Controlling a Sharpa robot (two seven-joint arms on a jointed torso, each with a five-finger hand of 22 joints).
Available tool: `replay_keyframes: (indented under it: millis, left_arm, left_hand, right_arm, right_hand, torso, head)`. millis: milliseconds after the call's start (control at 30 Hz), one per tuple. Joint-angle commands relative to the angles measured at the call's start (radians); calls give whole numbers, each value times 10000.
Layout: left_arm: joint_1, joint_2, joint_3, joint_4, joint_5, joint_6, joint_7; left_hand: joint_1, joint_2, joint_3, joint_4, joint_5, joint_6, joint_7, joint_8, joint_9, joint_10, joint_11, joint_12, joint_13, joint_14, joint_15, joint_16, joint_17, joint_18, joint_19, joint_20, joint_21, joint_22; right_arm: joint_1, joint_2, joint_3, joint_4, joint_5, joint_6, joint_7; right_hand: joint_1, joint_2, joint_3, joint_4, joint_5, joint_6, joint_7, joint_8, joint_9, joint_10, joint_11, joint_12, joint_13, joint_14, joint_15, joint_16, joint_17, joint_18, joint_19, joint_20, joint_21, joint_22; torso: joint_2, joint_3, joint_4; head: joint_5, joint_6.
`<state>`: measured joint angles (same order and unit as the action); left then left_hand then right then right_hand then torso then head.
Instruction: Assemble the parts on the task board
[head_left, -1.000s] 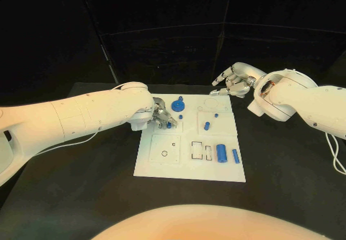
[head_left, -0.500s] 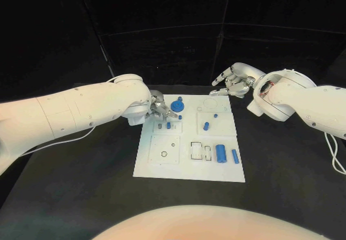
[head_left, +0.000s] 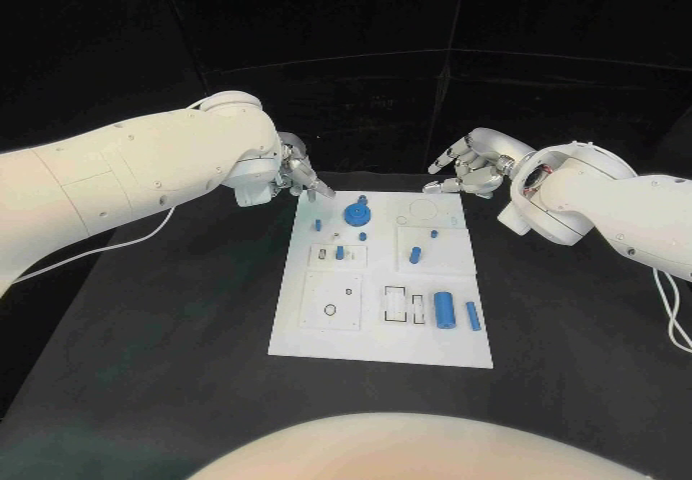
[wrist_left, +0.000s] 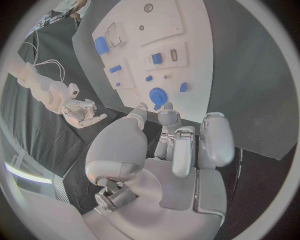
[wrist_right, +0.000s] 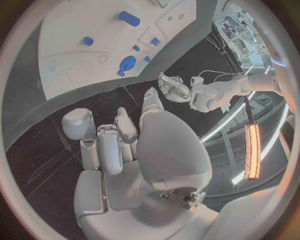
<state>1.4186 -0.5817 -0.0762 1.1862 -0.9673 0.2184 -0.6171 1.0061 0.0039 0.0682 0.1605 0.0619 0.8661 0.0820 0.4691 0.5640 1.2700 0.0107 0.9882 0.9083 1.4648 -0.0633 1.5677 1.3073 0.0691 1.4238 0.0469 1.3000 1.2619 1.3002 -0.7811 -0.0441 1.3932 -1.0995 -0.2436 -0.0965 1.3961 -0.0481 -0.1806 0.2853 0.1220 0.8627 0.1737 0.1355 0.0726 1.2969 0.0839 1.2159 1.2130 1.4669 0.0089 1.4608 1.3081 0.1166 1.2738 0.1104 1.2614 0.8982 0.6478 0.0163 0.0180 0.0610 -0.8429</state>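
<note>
The white task board (head_left: 329, 335) lies mid-table. On it a round blue part (head_left: 356, 211) sits near the far edge, with small blue pegs (head_left: 339, 253) and a short blue piece (head_left: 414, 253) behind the middle. A blue cylinder (head_left: 444, 304) and a blue bar (head_left: 472, 313) lie at the near right. My left hand (head_left: 296, 170) hovers off the board's far left corner, its fingers apart and holding nothing (wrist_left: 178, 145). My right hand (head_left: 469, 165) hangs beyond the far right corner, also holding nothing (wrist_right: 119, 140). The round blue part (wrist_left: 157, 94) lies just ahead of my left fingertips.
Black table (head_left: 159, 330) surrounds the board on all sides. A white cable (head_left: 123, 240) trails under my left arm. Rectangular slots (head_left: 394, 300) and a raised white plate (head_left: 333, 297) mark the board's near half.
My left hand has lifted off the board's far left area and drawn back to beyond its far left corner, uncovering a small blue peg. My right hand has stayed put.
</note>
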Motion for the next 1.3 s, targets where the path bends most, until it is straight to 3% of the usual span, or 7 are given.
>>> replay_keyframes:
  millis: [33, 133, 333, 467, 600, 900, 1300]
  left_arm:
    - [-10, 238, -10, -567, -99, 624, -78]
    - [-87, 468, -14, -1089, -240, 689, -52]
    - [-267, 908, -17, -1890, -345, 762, 80]
    - [-390, 1112, -19, -2208, -364, 621, 285]
    - [-510, 1294, -19, -2504, -372, 621, 424]
    - [-730, 1529, -35, -2857, -375, 798, 533]
    - [-829, 1646, -39, -3000, -626, 1186, 531]
  left_hand:
    - [69, 51, -178, 96, -23, 17, 57, -71, -158, -106, 3, -40, -97, 1060, 94, 31, 2634, 112, -58, 55, -96, -83]
    - [73, 82, -262, 153, -27, 33, 67, -97, -225, -137, 9, -65, -152, 1060, 102, 31, 2634, 126, -83, 69, -145, -130]
    - [248, 148, -447, 189, -26, 1, 109, -200, -424, -214, 42, -97, -264, 1060, 129, 31, 2634, 137, -103, 101, -197, -165]
    - [585, 285, -646, 154, -14, -506, 253, -737, -910, -242, 154, -18, -306, 1060, 222, 31, 2634, 130, -87, 174, -195, -134]
    - [784, 410, -808, 140, -9, -611, 334, -1105, -1318, -204, 231, 105, -298, 1060, 289, 31, 2634, 117, -45, 242, -147, -63]
    - [867, 509, -1127, 209, -18, -200, 338, -1212, -1696, -185, 241, 227, -329, 1060, 309, 31, 2634, 120, -29, 277, -140, -26]
    - [814, 651, -1441, 385, -17, 245, 299, -1104, -1894, -203, 214, 268, -421, 1060, 290, 31, 2634, 116, -12, 268, -126, 16]
  right_arm:
    - [19, 33, 7, 2, 22, -75, -6]
    - [18, 51, 7, -1, 22, -75, 2]
    - [17, 47, 7, 16, -10, -124, -51]
    - [16, 63, 7, 14, -19, -142, -67]
    - [16, 92, 7, 0, -23, -141, -114]
    - [16, 125, 7, -8, -25, -138, -145]
    - [16, 159, 7, -23, -25, -130, -122]
  right_hand:
    - [93, -17, 68, -6, 43, -91, -1, 43, -11, -36, 16, 48, -12, 614, -37, -59, 773, 59, -42, -5, -42, -17]
    - [108, 1, 72, -8, 72, -92, -2, 47, -11, -34, 16, 53, -9, 615, -38, -58, 776, 59, -39, -5, -42, -16]
    - [183, 78, 77, -29, 199, -97, -5, 65, -11, -46, 12, 49, -23, 616, -41, -62, 776, 60, -37, -8, -49, -27]
    - [222, 108, 75, -43, 256, -102, -6, 71, -11, -50, 10, 49, -28, 615, -43, -68, 770, 61, -34, -10, -51, -30]
    - [236, 124, 75, -47, 279, -103, -7, 74, -11, -51, 10, 49, -30, 613, -44, -74, 761, 62, -37, -11, -55, -39]
    - [252, 174, 70, -44, 342, -109, -7, 80, -12, -60, 9, 42, -40, 612, -45, -80, 757, 66, -46, -12, -69, -65]
    - [250, 194, 59, -38, 384, -110, -6, 85, -12, -57, 8, 49, -36, 610, -45, -87, 748, 71, -58, -13, -84, -95]
  torso:
    - [12, -16, -25]
    - [12, -26, -31]
    - [3, -9, -11]
    - [6, -20, -14]
    - [0, -11, -28]
    - [3, -18, -35]
    - [-5, -6, -14]
  head:
    - [64, 21]
    - [69, 20]
    - [105, 11]
    - [138, 17]
    - [142, -2]
    - [96, -6]
    - [73, -25]
